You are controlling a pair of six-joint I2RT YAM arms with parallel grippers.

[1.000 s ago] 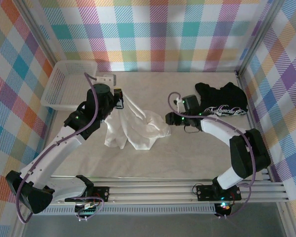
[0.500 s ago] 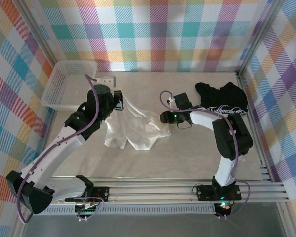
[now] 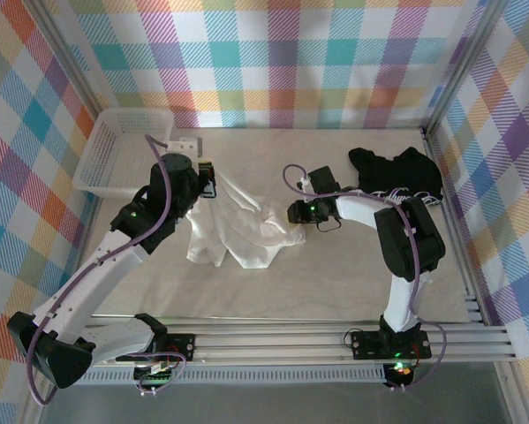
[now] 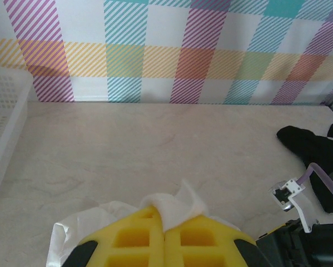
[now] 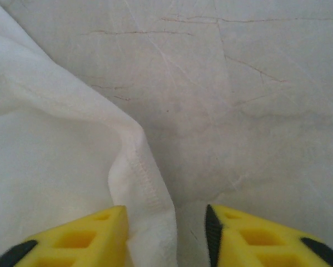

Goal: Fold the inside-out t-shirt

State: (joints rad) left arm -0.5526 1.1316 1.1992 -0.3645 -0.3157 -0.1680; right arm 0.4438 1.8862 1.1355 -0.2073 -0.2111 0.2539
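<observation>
The inside-out t-shirt (image 3: 242,225) is plain white and lies crumpled at the middle of the table. My left gripper (image 3: 207,172) is shut on the shirt's upper left edge and holds it raised. In the left wrist view a tuft of white cloth (image 4: 177,203) sticks out between the closed yellow fingers of the left gripper (image 4: 165,222). My right gripper (image 3: 292,214) sits low at the shirt's right edge. In the right wrist view its jaws (image 5: 165,219) stand apart, with the stitched hem of the shirt (image 5: 147,183) lying between them against the left finger (image 5: 99,231).
A black t-shirt with white lettering (image 3: 396,172) lies bunched at the back right, seen also in the left wrist view (image 4: 308,147). A white mesh basket (image 3: 114,150) stands at the back left. Plaid walls close in the table on three sides.
The right arm's elbow has swung inward, its gripper has settled at the shirt's right edge, and the jaws have narrowed. The left gripper has stayed nearly in place with the cloth.
</observation>
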